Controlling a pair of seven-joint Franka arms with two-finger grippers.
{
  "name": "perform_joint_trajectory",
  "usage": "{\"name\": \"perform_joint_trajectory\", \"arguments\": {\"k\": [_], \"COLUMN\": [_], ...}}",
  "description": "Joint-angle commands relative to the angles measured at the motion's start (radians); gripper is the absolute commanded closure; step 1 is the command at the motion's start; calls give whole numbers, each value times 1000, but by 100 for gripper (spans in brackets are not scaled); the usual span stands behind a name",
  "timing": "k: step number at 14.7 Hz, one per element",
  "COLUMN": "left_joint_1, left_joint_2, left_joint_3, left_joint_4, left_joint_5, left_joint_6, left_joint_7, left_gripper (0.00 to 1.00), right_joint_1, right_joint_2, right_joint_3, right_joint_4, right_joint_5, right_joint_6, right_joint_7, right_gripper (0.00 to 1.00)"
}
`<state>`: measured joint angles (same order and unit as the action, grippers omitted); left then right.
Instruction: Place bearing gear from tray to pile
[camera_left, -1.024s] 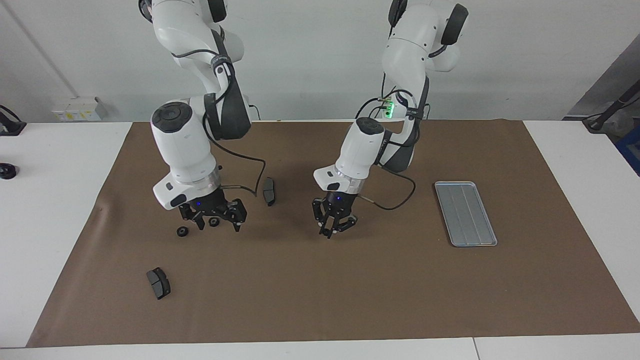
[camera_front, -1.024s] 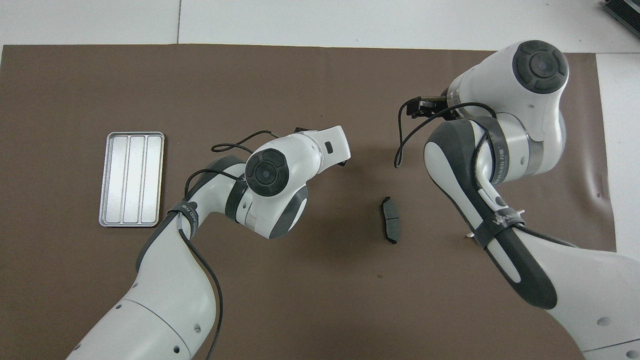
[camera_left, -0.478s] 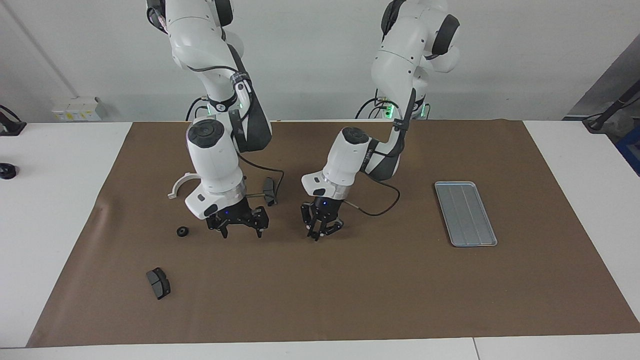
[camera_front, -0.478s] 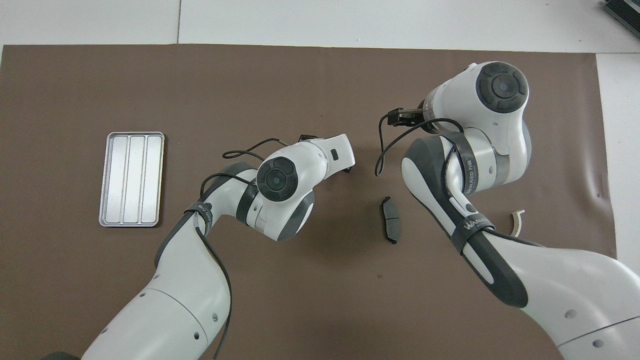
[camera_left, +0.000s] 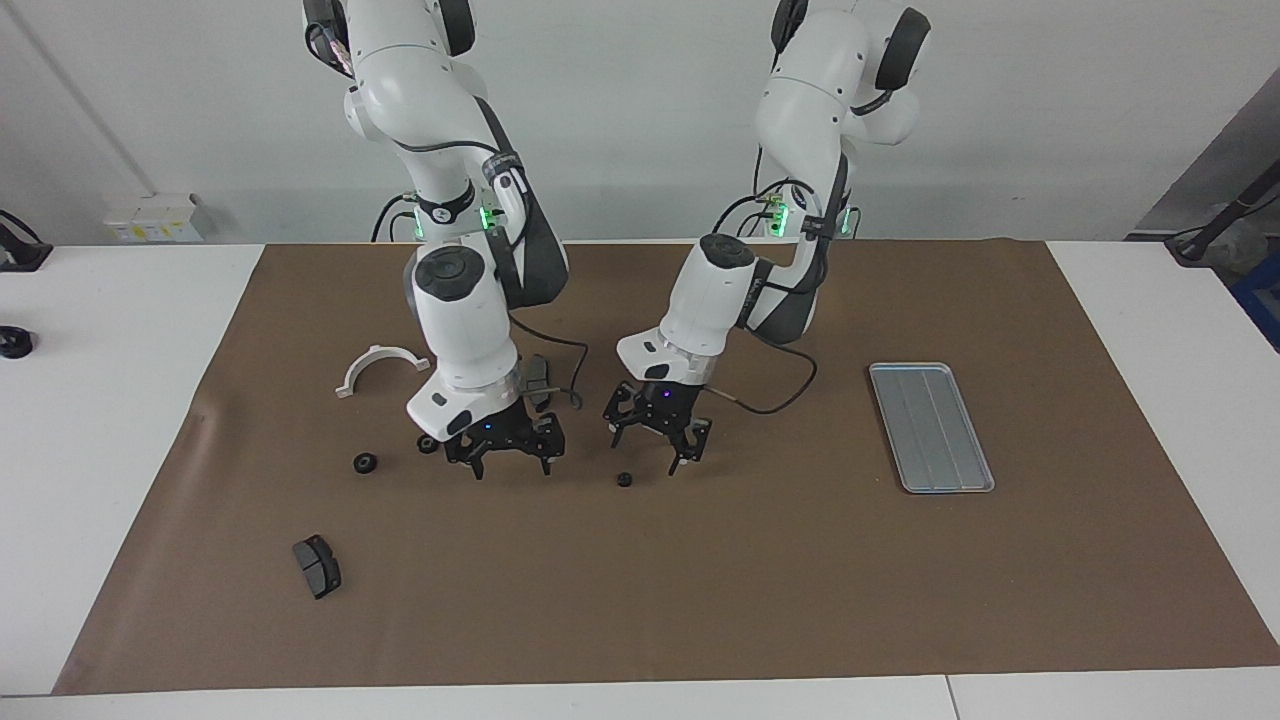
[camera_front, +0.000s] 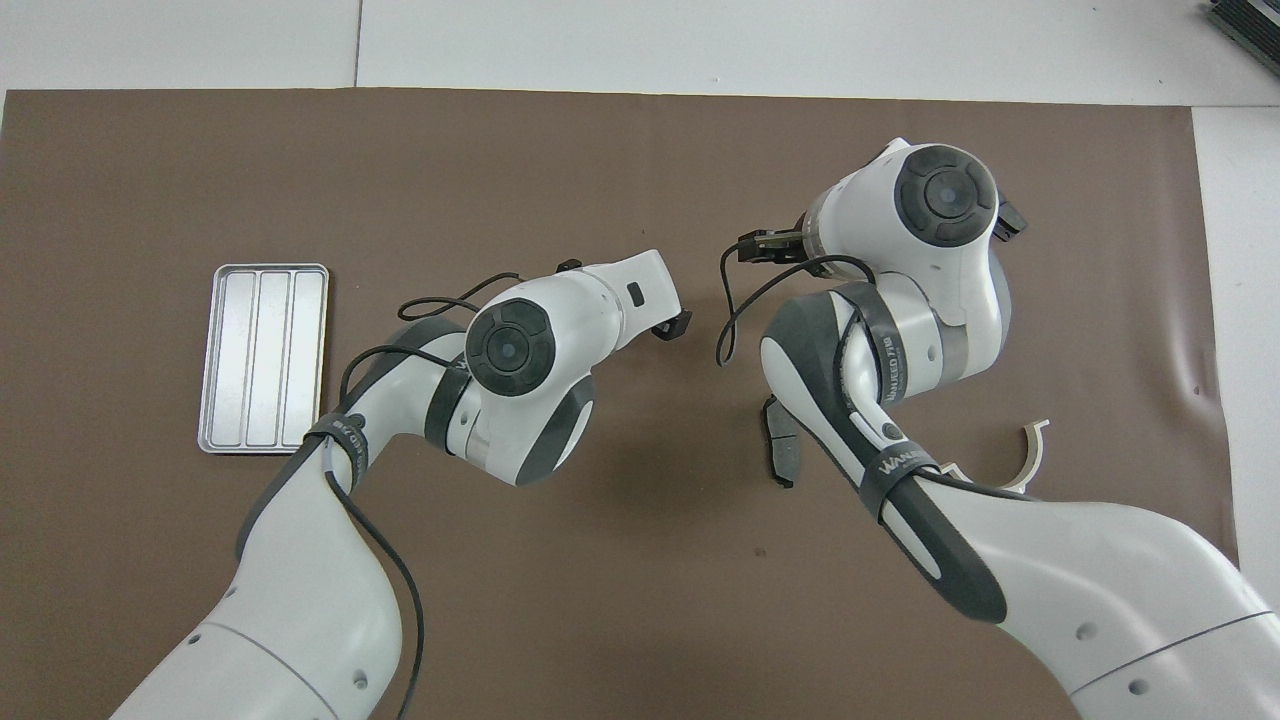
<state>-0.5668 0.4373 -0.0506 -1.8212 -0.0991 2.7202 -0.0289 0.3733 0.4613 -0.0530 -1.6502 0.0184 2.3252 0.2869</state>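
Note:
A small black bearing gear (camera_left: 624, 480) lies loose on the brown mat. My left gripper (camera_left: 655, 453) hangs open just above it, and its fingers hold nothing. Toward the right arm's end lie two more black gears (camera_left: 365, 463) (camera_left: 428, 444), which make up the pile. My right gripper (camera_left: 512, 465) stands open and empty, low over the mat between the pile and the loose gear. The silver grooved tray (camera_left: 930, 427) (camera_front: 262, 357) sits empty toward the left arm's end. In the overhead view the arms hide the gears and most of both grippers.
A white half-ring (camera_left: 380, 365) (camera_front: 1030, 458) lies nearer to the robots than the pile. One dark brake pad (camera_left: 317, 566) lies near the mat's edge away from the robots. Another brake pad (camera_front: 780, 452) is partly hidden by the right arm. A brown mat (camera_left: 760, 580) covers the table.
My left gripper has opened and let go of the gear, which now rests on the mat. My right arm has swung toward the table's middle, uncovering the half-ring and a pile gear.

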Motion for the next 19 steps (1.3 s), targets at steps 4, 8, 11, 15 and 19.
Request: {"name": "perform_joint_trajectory", "arguments": {"k": [4,8,11,15,19], "left_joint_1": [174,339,430,490,533], "left_joint_2": [-308,-435,-500,-494,-454], "left_joint_3": [0,2,3,3,3], "left_joint_4": [-211,-199,-182,-17,176], "left_joint_5": [-11,-4,-2,45,76], "left_joint_6": [-288,-506,-620,-810,-1008], "left_joint_7": [157,214,222,222,222], "left_gripper": [0,0,0,0,0], "right_joint_1": [137,156,158,159,164], "right_joint_2": [150,178,181,180,178], "right_joint_3": [1,1,1,1,1], "right_joint_4": [79,90,89,72,55], "right_joint_5": [-1,-25,-26,-26,-26], "right_joint_6": [77,131,134,140,152], "right_joint_7": [89,104,103,100,100], "right_gripper": [0,0,19,42,42]}}
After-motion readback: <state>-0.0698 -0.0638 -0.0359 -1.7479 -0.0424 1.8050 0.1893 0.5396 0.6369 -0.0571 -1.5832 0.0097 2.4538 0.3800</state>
